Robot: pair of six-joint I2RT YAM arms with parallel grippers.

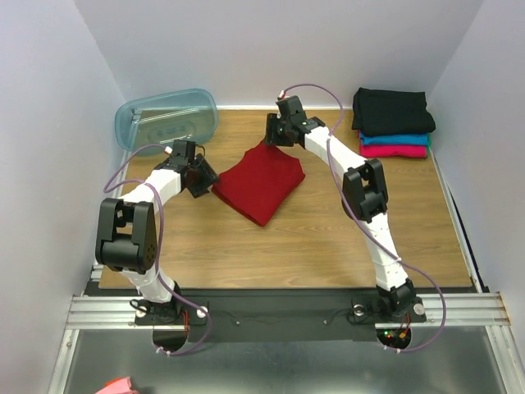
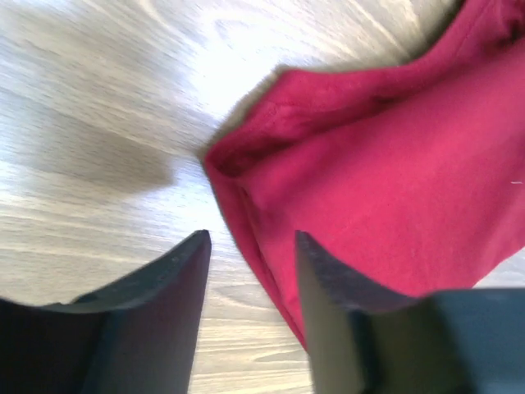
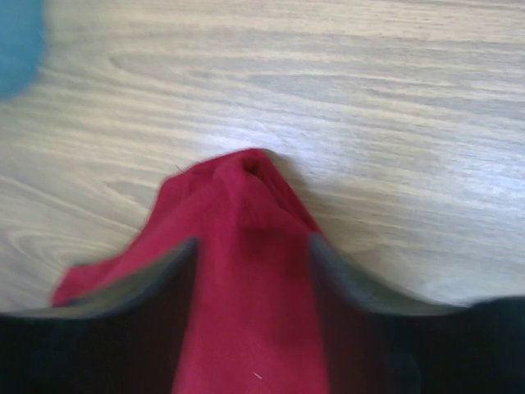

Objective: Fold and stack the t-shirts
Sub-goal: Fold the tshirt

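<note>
The deep red t-shirt (image 1: 260,185) lies folded on the wooden table (image 1: 328,246), near its middle. My left gripper (image 1: 207,175) is at the shirt's left corner. In the left wrist view (image 2: 250,242) it is open, with the shirt's folded edge (image 2: 246,222) running into the gap and one finger over the cloth. My right gripper (image 1: 273,139) is at the shirt's far corner. In the blurred right wrist view (image 3: 253,242) its jaws stand apart with red cloth (image 3: 246,287) filling the gap and peaking beyond the tips. The black (image 1: 392,111), teal (image 1: 395,139) and magenta (image 1: 395,151) shirts are stacked folded at the back right.
A translucent pale blue plastic tub (image 1: 166,117) leans at the back left corner against the wall. White walls enclose the table on three sides. A bit of blue (image 3: 16,41) shows at the top left of the right wrist view.
</note>
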